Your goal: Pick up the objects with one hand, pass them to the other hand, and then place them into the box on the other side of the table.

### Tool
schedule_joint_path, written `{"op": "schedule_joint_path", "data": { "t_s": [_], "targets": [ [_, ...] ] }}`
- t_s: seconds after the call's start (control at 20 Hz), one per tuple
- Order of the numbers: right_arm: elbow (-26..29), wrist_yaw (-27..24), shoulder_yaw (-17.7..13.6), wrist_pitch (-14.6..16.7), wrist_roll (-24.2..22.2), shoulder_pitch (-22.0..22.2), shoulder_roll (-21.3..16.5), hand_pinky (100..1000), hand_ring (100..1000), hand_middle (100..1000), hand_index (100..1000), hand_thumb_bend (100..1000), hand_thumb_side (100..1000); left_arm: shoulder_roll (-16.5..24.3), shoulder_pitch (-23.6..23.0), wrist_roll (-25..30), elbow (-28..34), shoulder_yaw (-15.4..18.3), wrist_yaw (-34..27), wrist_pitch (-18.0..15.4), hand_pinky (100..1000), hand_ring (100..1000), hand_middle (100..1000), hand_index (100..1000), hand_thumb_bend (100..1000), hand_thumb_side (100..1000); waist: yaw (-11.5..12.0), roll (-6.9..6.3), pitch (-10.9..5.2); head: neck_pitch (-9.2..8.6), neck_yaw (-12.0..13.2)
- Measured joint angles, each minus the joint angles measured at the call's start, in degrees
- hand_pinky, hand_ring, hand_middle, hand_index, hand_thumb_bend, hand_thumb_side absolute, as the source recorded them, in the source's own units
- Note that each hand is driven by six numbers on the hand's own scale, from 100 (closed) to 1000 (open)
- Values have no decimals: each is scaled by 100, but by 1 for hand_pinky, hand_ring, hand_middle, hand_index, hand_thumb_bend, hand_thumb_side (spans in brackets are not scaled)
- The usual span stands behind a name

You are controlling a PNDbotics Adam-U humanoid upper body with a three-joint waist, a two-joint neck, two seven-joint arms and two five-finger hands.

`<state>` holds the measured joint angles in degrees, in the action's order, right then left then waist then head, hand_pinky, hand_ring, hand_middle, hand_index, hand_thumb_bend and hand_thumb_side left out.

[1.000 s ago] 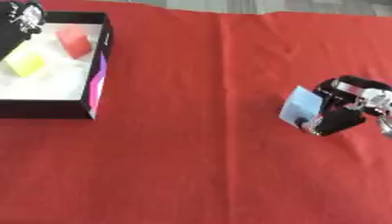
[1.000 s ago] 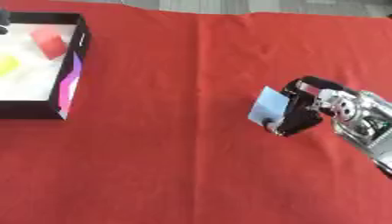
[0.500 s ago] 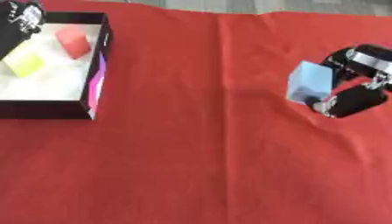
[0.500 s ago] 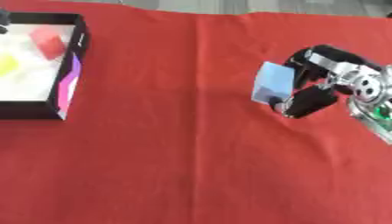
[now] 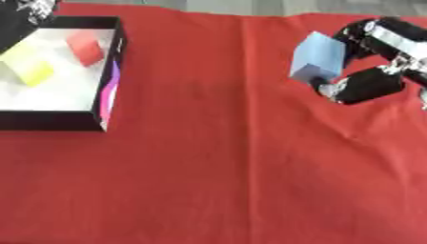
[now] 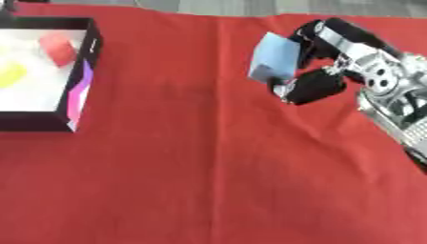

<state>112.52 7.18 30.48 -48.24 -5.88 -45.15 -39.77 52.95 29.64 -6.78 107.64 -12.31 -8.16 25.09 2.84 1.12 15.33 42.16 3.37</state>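
My right hand point(image 6: 321, 71) is at the upper right, fingers and thumb curled round a light blue block point(image 6: 273, 58), held above the red cloth. The black box point(image 5: 113, 71) with a white floor stands at the upper left. Inside it lie a red block point(image 5: 86, 48) and a yellow block point(image 5: 29, 70). Part of my left hand point(image 5: 33, 7) shows at the top left corner, over the box's far wall; its fingers are not readable.
A red cloth point(image 5: 217, 167) covers the table, with a fold line running down the middle. A grey strip of floor shows beyond the far edge. The box's right wall has a pink and purple side point(image 5: 106, 93).
My right hand has lifted the light blue block and carried it up and toward the far side. The box has kept its place; my left hand has risen a little.
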Motion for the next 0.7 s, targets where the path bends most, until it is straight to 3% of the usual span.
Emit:
{"op": "schedule_joint_path", "data": {
  "t_s": [0.7],
  "targets": [
    [-903,-279,253,1041,1279,-128,762,855,680,524,620,100,100,37,969,1625,594,-854,895,290,785,760,708,795,100,668,111,-118,-2,-13,2]
  ]
}}
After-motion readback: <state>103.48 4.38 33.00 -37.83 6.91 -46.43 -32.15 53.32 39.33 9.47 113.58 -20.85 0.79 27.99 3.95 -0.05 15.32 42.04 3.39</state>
